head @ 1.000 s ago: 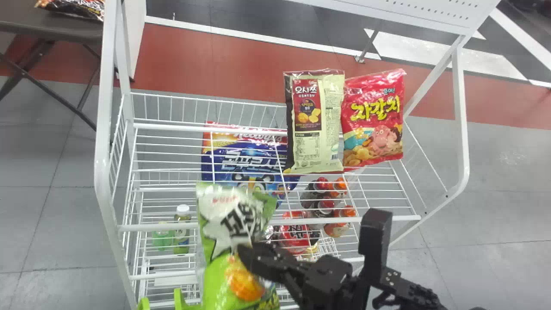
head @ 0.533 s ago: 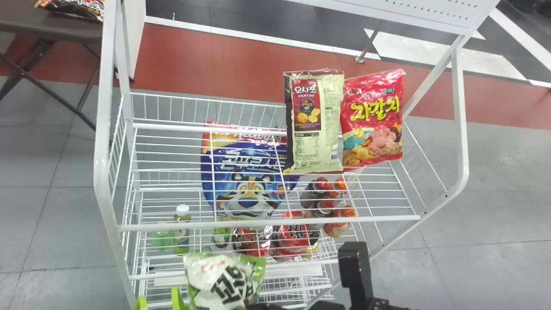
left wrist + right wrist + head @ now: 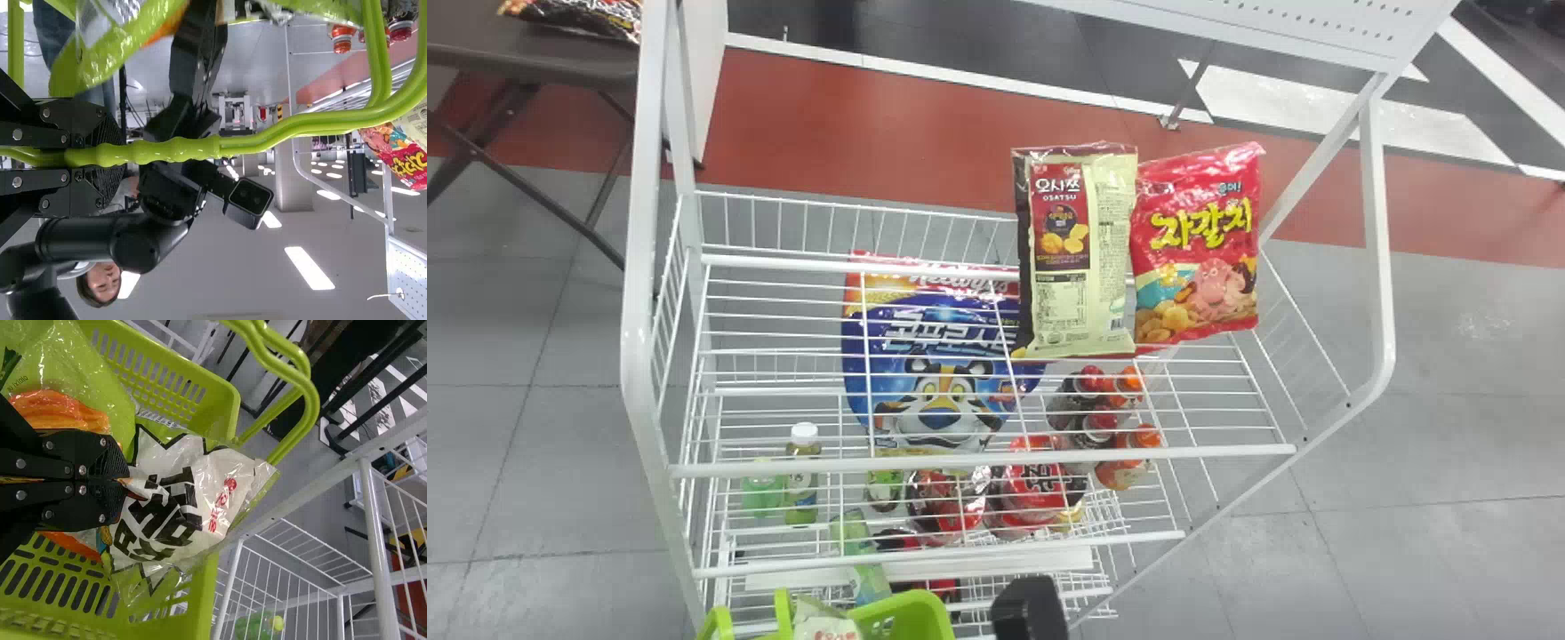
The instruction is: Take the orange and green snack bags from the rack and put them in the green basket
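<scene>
The white rack (image 3: 640, 267) takes up most of the head view, and the green basket (image 3: 911, 613) sits close to it at the lower edge, left of centre; if the basket swings, it could knock a shelf bar and tip. On the rack, right of centre, a cream bag (image 3: 1085, 267) and a red bag (image 3: 1200, 240) stand side by side, and a raised arm could brush them.

The green snack bag (image 3: 180, 500) is at the basket's mouth, its white end across the rim in the right wrist view; whether it touches the rim I cannot tell, nor whether an orange bag lies under it. Let go now, it might hang up on that rim and slide out on the rack side.

The left gripper (image 3: 110, 155) is closed round the basket handle (image 3: 173, 150); a slip on that smooth bar would let the basket roll over. The right gripper (image 3: 125, 482) has its fingers clamped on the green bag, pinching creased film; that film could tear under a hard pull, or cling as they part and drag the bag back up
</scene>
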